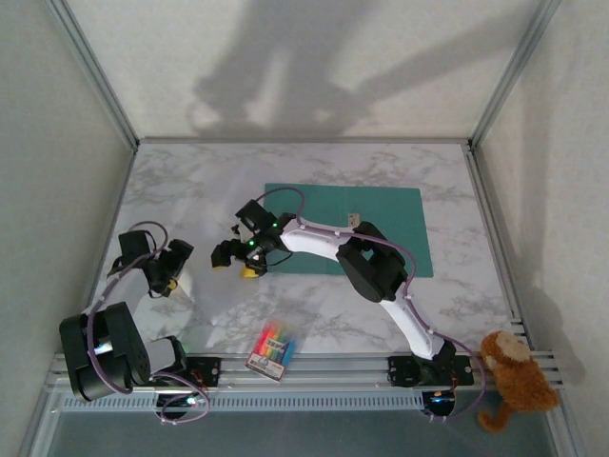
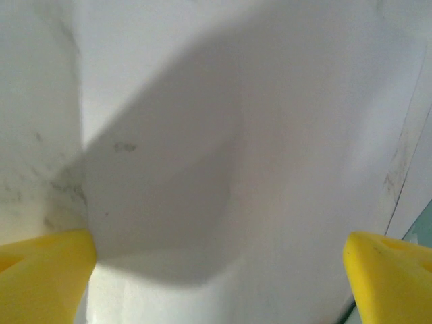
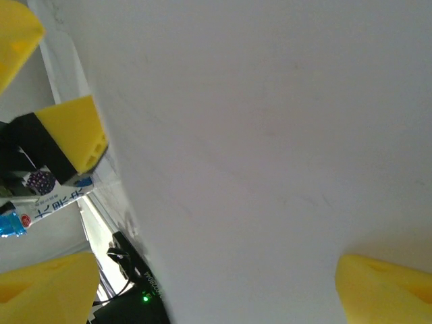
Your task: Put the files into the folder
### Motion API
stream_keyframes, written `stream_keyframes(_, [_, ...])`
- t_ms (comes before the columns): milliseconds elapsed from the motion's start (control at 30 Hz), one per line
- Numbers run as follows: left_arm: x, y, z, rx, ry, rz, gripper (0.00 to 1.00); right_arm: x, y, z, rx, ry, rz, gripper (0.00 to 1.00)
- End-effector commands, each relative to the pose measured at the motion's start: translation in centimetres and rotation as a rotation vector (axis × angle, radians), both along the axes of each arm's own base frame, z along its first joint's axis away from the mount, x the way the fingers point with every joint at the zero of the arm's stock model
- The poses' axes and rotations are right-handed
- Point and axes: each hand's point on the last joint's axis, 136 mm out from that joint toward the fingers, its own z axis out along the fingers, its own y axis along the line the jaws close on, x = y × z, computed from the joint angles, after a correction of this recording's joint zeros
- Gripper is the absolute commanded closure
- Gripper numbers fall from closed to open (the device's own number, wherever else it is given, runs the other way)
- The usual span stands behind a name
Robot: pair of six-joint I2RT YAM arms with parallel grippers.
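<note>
Just left of the folder (image 1: pixel 390 209), which lies flat across the far middle of the table (image 1: pixel 447 171) with what looks like its metal clip (image 1: pixel 354 219) showing near its centre, we see the right gripper (image 1: pixel 238 262) reached in from the right, across the folder's near-left corner. Its wrist view has the yellow fingers (image 3: pixel 385 290) spread wide with the files (image 3: pixel 270 135) showing as plain white paper across the gap. We read it as released and gripping nothing, though we cannot tell whether a pad touches the paper. Our left gripper (image 1: pixel 169 278) hangs at the near left, also spread wide. Its own view looks onto white paper too, with marble at the left and a sliver of teal at the lower right. We judge the files lie on the table beside the folder, not yet in it. Both grippers flank them, probably so one can steady while the other slides them right. The pen packet (image 1: pixel 273 347) lies nearer, well apart.
</note>
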Motion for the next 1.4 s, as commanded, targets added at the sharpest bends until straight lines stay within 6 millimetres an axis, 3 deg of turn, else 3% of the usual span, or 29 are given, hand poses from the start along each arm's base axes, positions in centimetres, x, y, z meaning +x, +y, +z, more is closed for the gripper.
stream_keyframes(0, [2.1, 4.4, 3.1, 0.194, -0.104, 0.071, 0.01, -0.8, -0.5, -1.3, -0.069, 0.033, -0.016, 0.09])
stream_keyframes(200, [0.2, 5.0, 3.4, 0.209, -0.054, 0.159, 0.01, -0.7, -0.2, -0.3, -0.039, 0.034, -0.02, 0.09])
stream_keyframes(433, [-0.8, 2.5, 2.5, 0.091, -0.067, 0.138, 0.01, 1.0, 0.3, 3.6, -0.004, -0.111, 0.064, 0.09])
stream_keyframes(633, [-1.3, -0.3, 2.9, 0.091, -0.092, 0.084, 0.04, 3.8, -0.7, 5.0, -0.011, -0.24, 0.11, 0.1])
stream_keyframes(1000, [-2.9, -3.9, 1.3, 0.141, -0.063, 0.034, 0.09, 6.7, -1.9, 2.9, -0.039, -0.294, 0.132, 0.16])
stream_keyframes(1367, [-4.7, -3.9, -0.5, 0.161, -0.008, 0.047, 0.12, 6.9, -1.6, 0.5, -0.045, -0.251, 0.135, 0.19])
